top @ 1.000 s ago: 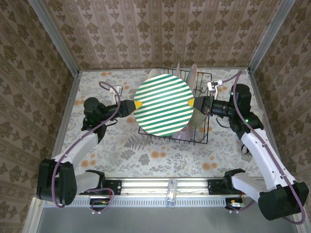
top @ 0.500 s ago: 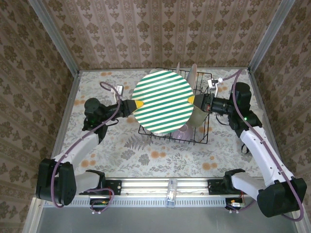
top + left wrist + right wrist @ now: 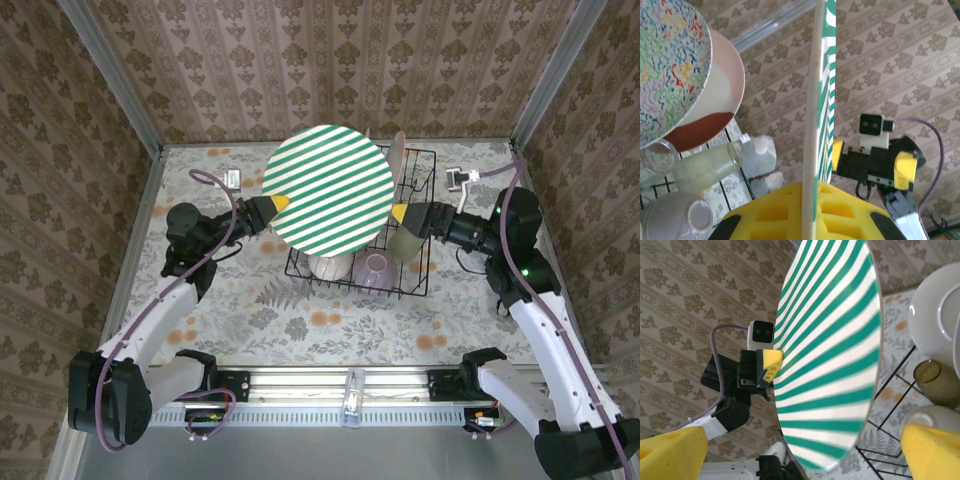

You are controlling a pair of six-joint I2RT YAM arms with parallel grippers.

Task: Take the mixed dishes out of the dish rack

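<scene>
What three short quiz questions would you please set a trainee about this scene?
1. Which jaws grip the green-striped plate? A the left jaws, B the right jaws, C both.
2. True or false: the right jaws are shut.
3. Fill in: beside the cream bowl in the dish rack sits a ____ bowl.
Key: 1 A; 2 false; 3 lilac.
</scene>
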